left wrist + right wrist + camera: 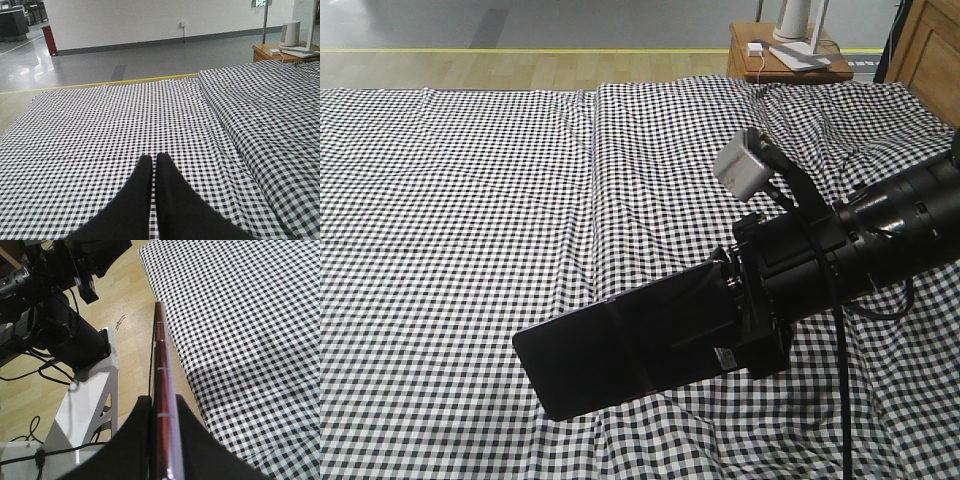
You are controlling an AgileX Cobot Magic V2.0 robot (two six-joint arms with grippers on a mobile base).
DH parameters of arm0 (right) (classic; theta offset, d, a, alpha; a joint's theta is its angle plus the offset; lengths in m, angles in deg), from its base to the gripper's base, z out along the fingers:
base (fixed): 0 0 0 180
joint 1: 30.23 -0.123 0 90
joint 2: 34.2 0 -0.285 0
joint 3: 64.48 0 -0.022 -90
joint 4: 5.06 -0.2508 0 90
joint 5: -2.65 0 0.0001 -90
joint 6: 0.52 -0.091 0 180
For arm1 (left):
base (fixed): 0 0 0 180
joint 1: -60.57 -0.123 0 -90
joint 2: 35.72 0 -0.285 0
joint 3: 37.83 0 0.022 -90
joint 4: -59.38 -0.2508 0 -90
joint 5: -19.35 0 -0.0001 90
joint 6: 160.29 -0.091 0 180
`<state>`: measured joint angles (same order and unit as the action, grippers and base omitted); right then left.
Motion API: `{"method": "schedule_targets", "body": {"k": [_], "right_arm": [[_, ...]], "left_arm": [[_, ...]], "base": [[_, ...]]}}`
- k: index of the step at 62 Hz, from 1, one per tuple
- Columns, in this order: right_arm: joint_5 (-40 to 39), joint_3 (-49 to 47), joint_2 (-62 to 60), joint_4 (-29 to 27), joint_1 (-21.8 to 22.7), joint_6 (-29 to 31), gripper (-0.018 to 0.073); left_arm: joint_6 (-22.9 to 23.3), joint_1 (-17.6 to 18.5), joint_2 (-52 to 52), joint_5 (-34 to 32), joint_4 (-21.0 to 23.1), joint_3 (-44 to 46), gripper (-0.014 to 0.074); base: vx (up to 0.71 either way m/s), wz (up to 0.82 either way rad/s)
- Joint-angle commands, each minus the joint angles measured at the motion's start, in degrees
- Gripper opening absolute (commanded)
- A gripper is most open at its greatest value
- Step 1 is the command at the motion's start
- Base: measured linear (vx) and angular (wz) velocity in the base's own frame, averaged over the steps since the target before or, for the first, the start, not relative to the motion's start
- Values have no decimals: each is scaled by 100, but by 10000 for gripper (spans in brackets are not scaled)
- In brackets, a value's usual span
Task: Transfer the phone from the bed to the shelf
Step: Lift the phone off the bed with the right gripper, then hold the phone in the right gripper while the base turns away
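While the brown bedside table [790,62] stands past the far edge of the bed [470,220], the right gripper [728,300] clamps the phone [620,350] above the checked fabric. The phone is slim and glossy black, with a pinkish rim. The left gripper [152,167] is closed and empty.

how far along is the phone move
Pickup looks done: the right gripper is shut on the phone, held clear of the bed. In hand: the carry. Left: reaching the shelf, probably the wood unit behind the bed, and setting it down. The left gripper is shut, empty.
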<state>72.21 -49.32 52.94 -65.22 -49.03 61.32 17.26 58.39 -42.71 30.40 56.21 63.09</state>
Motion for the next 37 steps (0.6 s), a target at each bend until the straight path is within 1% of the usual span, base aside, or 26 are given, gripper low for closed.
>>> {"method": "schedule_targets", "body": {"k": [1, 37], "right_arm": [[438, -136, -196, -500, -2, 2, -1], [438, -136, -196, -500, -2, 2, -1]], "left_arm": [[22, 2, 66, -405, 26, 146, 1], [22, 2, 66, -405, 26, 146, 1]], "base": [[0, 0], [0, 1]]}}
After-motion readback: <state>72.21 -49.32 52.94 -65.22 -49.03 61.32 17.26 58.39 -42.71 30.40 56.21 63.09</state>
